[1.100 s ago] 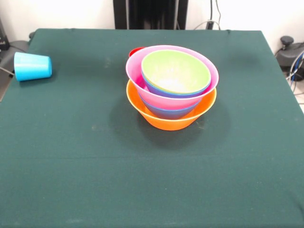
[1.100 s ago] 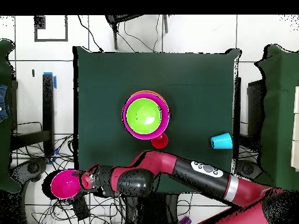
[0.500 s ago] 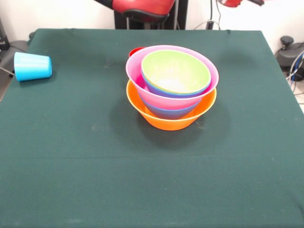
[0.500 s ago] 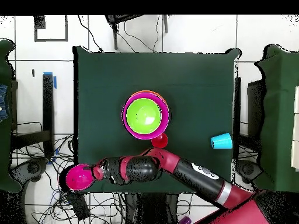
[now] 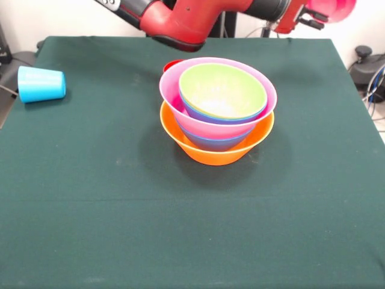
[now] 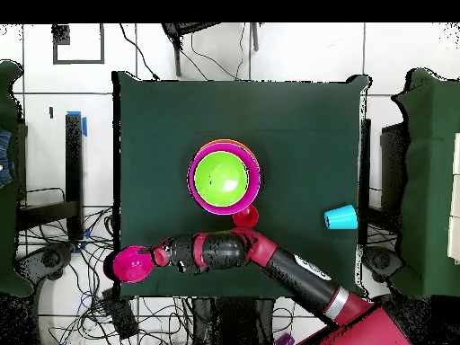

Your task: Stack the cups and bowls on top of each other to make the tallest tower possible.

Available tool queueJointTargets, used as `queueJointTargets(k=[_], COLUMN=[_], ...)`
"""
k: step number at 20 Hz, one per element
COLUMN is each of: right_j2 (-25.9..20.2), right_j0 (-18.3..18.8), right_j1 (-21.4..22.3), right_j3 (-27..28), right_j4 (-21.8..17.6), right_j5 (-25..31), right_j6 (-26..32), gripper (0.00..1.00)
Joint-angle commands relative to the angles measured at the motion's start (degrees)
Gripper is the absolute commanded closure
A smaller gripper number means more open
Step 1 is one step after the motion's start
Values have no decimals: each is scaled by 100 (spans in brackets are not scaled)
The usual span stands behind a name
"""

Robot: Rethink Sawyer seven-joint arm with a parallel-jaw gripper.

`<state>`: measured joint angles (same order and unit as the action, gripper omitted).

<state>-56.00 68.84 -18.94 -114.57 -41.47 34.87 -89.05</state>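
Nearest the front camera, the green table (image 5: 120, 217) lay bare. Toward the middle stood the tower (image 5: 218, 108): the big orange bowl (image 5: 216, 150) at the base, a blue bowl (image 5: 213, 141) showing above its rim, then the pink bowl (image 5: 204, 123) and, nested highest, the lime green bowl (image 5: 222, 90) with a blue or purple rim just under it. The stack leaned slightly, the pink bowl sitting off-centre in the orange one.

Just behind the tower and touching or nearly touching it, a small red piece (image 5: 171, 65) peeked out; from overhead it read as a round red vessel (image 6: 245, 216), probably a cup or the small bowl. Off to one side, well apart, the light blue cup (image 5: 41, 83) lay on its side near the table's edge.

Farthest back, the red arm (image 5: 192, 18) crossed above the table's far edge. Its gripper (image 6: 154, 257) carried a magenta bowl (image 6: 133, 263) at the table's corner, apparently clamped on its rim.
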Motion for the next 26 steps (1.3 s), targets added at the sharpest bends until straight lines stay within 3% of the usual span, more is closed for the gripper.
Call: queueJointTargets(k=[1, 11, 20, 23, 26], right_j2=[537, 372, 181, 189, 276], right_j0=[64, 124, -63, -137, -413], right_j1=[-842, -918, -496, -383, 81], right_j3=[1359, 1530, 1429, 1467, 1559], right_j4=[-86, -1, 121, 58, -387], right_j5=[773, 1144, 1450, 1346, 622], right_j6=[2747, 3486, 3397, 3201, 2393], gripper=[100, 100, 100, 100, 100])
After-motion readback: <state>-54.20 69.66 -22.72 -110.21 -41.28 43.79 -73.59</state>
